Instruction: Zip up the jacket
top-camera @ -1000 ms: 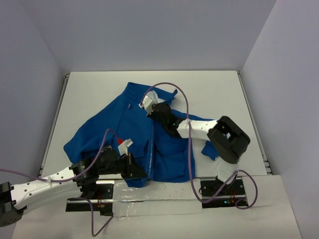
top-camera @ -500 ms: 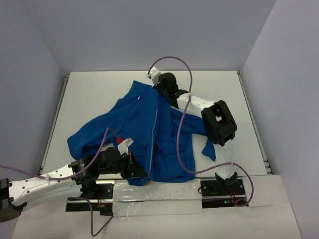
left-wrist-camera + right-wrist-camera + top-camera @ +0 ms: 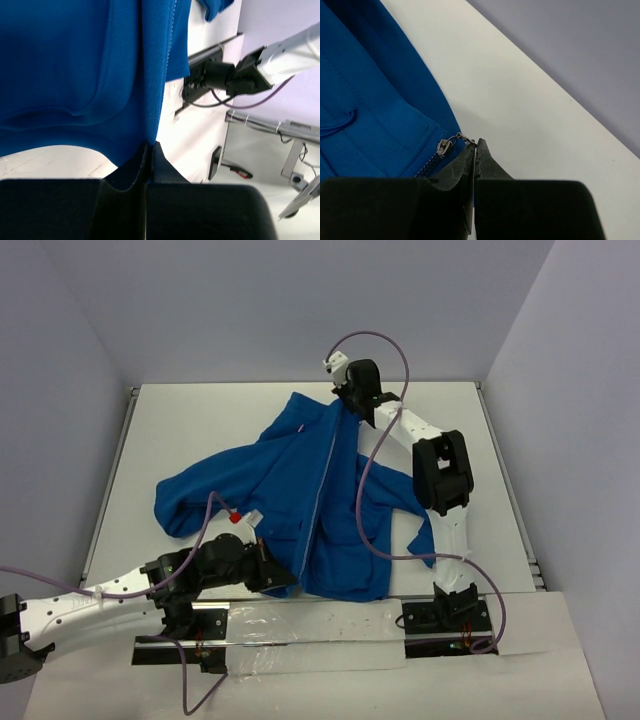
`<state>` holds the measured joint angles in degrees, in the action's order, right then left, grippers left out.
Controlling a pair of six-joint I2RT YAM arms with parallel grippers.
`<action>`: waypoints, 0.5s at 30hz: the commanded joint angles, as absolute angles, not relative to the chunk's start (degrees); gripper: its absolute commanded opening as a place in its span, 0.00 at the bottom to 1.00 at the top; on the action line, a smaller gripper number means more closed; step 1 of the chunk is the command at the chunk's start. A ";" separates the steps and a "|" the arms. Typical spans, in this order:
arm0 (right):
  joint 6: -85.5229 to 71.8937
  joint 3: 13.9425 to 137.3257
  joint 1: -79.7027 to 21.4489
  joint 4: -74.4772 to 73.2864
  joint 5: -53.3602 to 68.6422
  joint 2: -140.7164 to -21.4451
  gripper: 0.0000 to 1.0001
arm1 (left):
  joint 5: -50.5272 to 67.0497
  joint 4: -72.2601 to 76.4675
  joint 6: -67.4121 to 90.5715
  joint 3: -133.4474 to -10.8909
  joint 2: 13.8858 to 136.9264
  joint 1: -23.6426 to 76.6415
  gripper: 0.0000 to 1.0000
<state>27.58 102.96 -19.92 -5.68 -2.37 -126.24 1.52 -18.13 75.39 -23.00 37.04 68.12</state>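
- The jacket [image 3: 280,490] is lying spread on the white table [image 3: 190,420]. Its collar end is reaching toward the far edge and its hem is sitting at the near edge, close to the arm bases.
- Its zipper [image 3: 322,490] is showing as a pale line running from the hem up the front, with blue fabric lying flat on both sides of it.
- One sleeve [image 3: 185,508] is trailing out to the left in a bunched fold, and a smaller blue flap [image 3: 422,535] is sticking out on the right.
- In the right wrist view, the metal slider [image 3: 443,146] is sitting near the top corner of the collar, with the zipper pull [image 3: 462,137] stretching from it.
- The right gripper [image 3: 475,147] is clenching that zipper pull between closed fingertips, out over the far part of the table.
- The left gripper [image 3: 149,149] is pinching the jacket at the bottom hem, right where the zipper ends, with its jaws pressed together on the cloth.
- A purple cable [image 3: 362,500] is hanging from the right arm and draping across the jacket's right side.
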 commanded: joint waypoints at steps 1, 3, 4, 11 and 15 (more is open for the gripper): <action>27.96 111.11 -15.64 0.26 -10.26 -127.25 0.00 | 9.77 -22.19 76.70 -24.88 37.54 70.55 0.00; 25.87 109.61 -15.64 0.38 -11.38 -125.18 0.00 | 6.64 -23.13 76.38 -25.70 39.17 70.19 0.00; 24.69 108.05 -15.65 0.90 -12.19 -123.79 0.00 | 2.60 -23.47 74.81 -26.42 40.35 69.43 0.00; 10.53 94.29 -15.91 -2.31 -18.42 -110.35 0.00 | -4.83 -23.67 60.46 -37.00 55.81 47.68 0.00; 2.79 82.38 -16.02 -5.34 -20.93 -99.63 0.00 | -0.01 -20.91 45.49 -44.95 60.51 25.74 0.00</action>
